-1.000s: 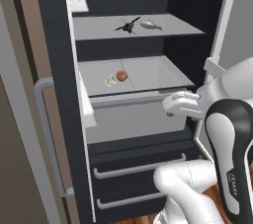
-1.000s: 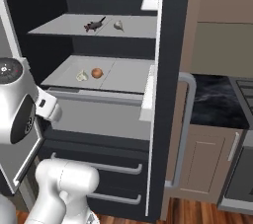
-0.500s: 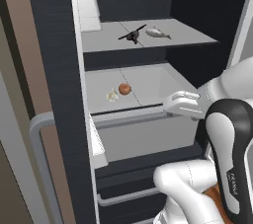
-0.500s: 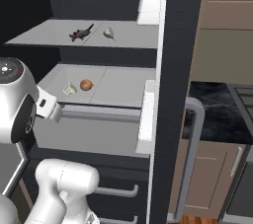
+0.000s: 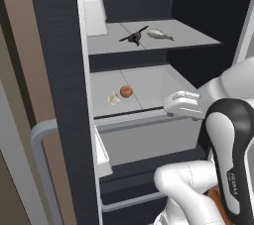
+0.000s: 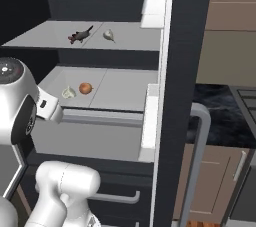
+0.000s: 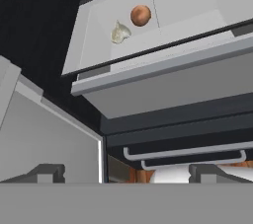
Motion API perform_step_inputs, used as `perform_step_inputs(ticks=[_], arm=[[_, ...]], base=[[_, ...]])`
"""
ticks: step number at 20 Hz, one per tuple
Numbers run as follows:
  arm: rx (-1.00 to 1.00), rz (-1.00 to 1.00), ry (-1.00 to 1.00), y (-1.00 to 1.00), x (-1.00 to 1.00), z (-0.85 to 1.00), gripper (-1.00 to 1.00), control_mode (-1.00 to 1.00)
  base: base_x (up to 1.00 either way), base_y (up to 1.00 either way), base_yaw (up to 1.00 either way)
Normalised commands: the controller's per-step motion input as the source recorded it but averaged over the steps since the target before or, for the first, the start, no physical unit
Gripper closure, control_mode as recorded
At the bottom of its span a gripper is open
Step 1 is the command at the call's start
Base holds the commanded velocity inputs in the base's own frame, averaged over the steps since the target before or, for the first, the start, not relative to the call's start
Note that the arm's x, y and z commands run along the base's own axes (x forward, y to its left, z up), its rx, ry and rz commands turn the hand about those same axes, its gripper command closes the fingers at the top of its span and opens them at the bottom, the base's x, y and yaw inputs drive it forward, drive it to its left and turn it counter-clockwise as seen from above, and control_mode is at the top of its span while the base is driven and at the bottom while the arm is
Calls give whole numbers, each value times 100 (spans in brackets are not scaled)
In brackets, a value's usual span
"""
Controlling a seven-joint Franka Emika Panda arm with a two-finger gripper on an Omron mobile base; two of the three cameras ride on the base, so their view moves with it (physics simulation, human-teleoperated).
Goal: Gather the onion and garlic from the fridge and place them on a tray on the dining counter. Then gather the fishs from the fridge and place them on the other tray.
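Two targets: onion (image 7: 141,15) at your 12 o'clock from the open gripper (image 7: 123,173), garlic (image 7: 119,33) just to its left, not touching it.

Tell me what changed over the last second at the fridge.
The base drove closer to the fridge, so the shelves fill more of both base views; that is camera motion, not the food moving. The gripper took hold of nothing and stays open. The onion and garlic remain side by side on the lower shelf, and the fish on the upper one.
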Motion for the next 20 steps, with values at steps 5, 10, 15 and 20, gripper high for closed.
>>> perform_step_inputs(ticks=[5, 10, 15, 20], arm=[[0, 0, 0, 0, 0, 0, -100, 100], [-1, 2, 0, 0, 16, 0, -100, -100], [-13, 2, -1, 0, 69, 0, -100, -100], [-21, 0, -3, 0, 29, 0, -100, -100]], base=[[72, 15, 4], [69, 2, 10], [0, 0, 0], [0, 0, 0]])
